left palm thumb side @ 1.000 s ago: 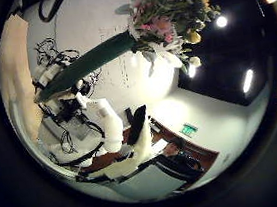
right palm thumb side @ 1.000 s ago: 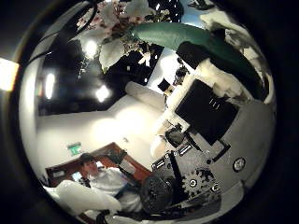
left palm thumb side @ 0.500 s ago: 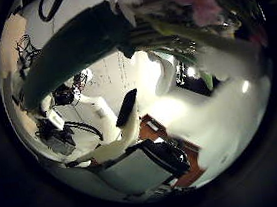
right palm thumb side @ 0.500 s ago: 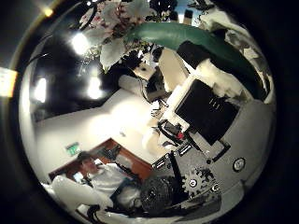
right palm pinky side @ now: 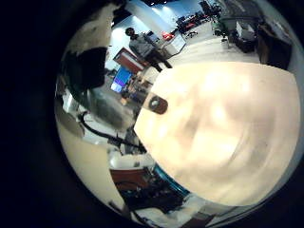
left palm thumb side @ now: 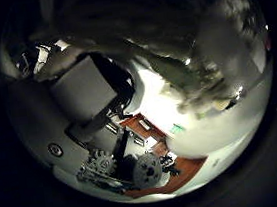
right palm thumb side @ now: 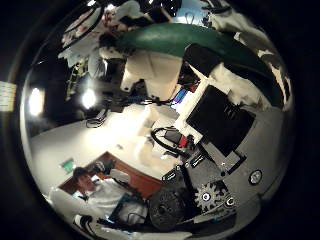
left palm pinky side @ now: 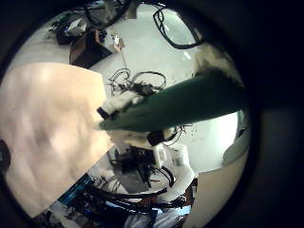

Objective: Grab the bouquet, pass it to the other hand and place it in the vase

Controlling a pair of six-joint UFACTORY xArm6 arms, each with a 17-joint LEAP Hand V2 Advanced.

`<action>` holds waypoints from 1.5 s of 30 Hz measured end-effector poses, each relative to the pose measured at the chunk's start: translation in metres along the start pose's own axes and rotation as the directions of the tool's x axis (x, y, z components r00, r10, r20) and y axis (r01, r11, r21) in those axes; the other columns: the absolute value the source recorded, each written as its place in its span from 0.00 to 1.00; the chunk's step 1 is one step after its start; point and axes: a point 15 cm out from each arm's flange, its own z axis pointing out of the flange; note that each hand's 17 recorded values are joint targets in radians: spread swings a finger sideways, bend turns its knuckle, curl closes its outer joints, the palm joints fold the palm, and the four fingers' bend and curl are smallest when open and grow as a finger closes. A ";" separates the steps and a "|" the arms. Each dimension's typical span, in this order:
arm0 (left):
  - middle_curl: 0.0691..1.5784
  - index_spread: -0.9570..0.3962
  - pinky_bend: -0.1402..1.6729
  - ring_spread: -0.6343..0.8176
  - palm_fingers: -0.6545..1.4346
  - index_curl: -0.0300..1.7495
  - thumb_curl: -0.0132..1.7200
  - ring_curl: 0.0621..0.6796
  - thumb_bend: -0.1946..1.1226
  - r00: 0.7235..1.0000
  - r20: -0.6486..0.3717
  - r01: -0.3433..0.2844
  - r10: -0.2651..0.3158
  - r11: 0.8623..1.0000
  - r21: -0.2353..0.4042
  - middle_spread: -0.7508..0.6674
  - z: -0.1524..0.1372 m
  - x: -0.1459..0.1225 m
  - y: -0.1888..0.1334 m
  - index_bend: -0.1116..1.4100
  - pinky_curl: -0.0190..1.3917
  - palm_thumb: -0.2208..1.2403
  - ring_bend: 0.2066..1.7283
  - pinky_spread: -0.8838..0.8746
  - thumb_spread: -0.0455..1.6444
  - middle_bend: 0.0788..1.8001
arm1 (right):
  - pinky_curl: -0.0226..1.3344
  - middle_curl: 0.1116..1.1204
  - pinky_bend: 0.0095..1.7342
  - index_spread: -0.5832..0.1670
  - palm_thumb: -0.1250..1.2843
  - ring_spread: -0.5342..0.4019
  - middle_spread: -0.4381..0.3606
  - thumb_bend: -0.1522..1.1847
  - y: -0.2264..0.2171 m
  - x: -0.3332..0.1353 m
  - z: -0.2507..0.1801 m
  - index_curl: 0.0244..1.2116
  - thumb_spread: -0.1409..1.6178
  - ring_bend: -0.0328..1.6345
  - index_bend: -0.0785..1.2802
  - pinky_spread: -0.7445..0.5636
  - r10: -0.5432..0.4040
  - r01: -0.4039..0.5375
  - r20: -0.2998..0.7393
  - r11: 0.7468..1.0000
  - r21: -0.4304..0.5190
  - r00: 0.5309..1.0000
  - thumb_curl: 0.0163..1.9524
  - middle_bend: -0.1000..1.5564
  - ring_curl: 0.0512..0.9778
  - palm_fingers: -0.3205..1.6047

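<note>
The bouquet [right palm thumb side: 190, 40], in a dark green wrap, lies across the right hand [right palm thumb side: 225, 125], whose fingers [right palm thumb side: 245, 45] are curled round the wrap. The wrap also passes close in front of the left hand [left palm thumb side: 88, 99]; whether its fingers hold anything cannot be told. The pale desk [right palm pinky side: 223, 123] lies well below.

Bouquet [right palm thumb side: 190, 40] in right hand [right palm thumb side: 225, 110]

You see the bouquet [left palm pinky side: 180, 103] wrapped in smooth, matt green paper that forms a cone. The table [right palm pinky side: 223, 114] shows a pale wood-look surface, smooth with a soft sheen. The right hand [right palm thumb side: 225, 130] consists of matt black and white hard plastic parts, with toothed gear wheels of dull grey finish.
</note>
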 end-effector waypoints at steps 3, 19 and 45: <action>0.50 0.37 0.81 0.15 0.91 0.35 0.32 0.72 0.25 0.999 0.025 -0.039 0.038 0.999 0.033 0.21 -0.005 0.003 -0.004 0.55 0.33 0.74 0.73 0.24 0.65 0.56 | 0.66 0.55 0.66 0.50 0.76 0.38 0.41 0.05 0.002 0.007 0.001 0.60 0.59 0.88 0.90 0.37 0.021 -0.021 0.004 1.000 0.006 1.000 0.55 0.87 0.61 0.72; 0.55 0.26 0.88 0.16 0.85 0.51 0.41 0.82 0.22 0.904 0.316 -0.358 0.287 0.913 0.197 0.20 -0.068 0.090 -0.016 0.67 0.42 0.78 0.83 0.24 0.68 0.66 | 0.49 0.24 0.50 0.26 0.56 0.69 0.56 0.08 0.023 0.003 0.012 0.31 0.64 0.52 0.27 0.77 0.116 -0.109 0.156 0.993 -0.050 0.981 0.31 0.35 0.30 0.11; 0.54 0.21 0.87 0.17 0.85 0.63 0.46 0.80 0.16 0.821 0.535 -0.430 0.201 0.834 0.346 0.20 -0.220 0.085 0.070 0.60 0.46 0.80 0.83 0.24 0.69 0.67 | 0.30 0.19 0.37 0.26 0.50 0.84 0.69 0.09 0.021 -0.003 0.035 0.18 0.65 0.34 0.16 0.93 0.161 -0.145 0.164 0.984 -0.105 0.973 0.22 0.17 0.19 0.15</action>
